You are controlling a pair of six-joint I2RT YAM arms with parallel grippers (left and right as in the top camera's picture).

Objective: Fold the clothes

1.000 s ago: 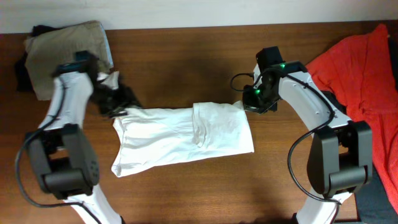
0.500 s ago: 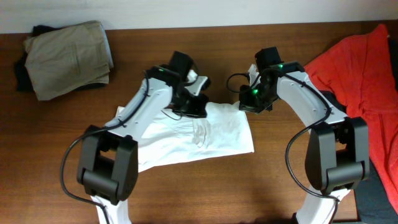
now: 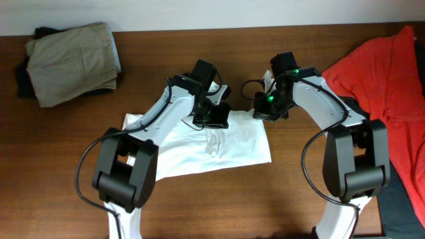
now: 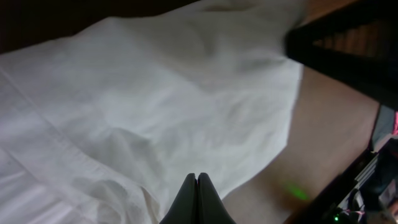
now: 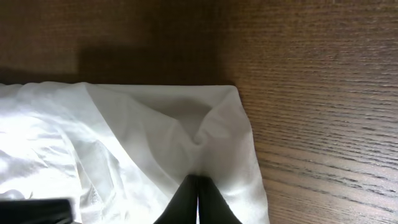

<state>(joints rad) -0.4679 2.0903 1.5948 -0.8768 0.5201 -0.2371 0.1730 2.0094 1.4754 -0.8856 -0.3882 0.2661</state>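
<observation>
My left gripper [image 4: 196,182] is shut and empty, above the white shirt [image 3: 226,143]. My right gripper [image 5: 198,184] is shut and empty too, just above the shirt's far right corner. The shirt lies rumpled at the middle of the tabletop [image 3: 219,206]. A folded khaki garment [image 3: 73,60] sits at the far left corner, and a red garment [image 3: 388,79] is heaped at the right edge.

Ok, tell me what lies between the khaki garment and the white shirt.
Nothing: only bare table separates the khaki garment from the white shirt, as the overhead view shows.
</observation>
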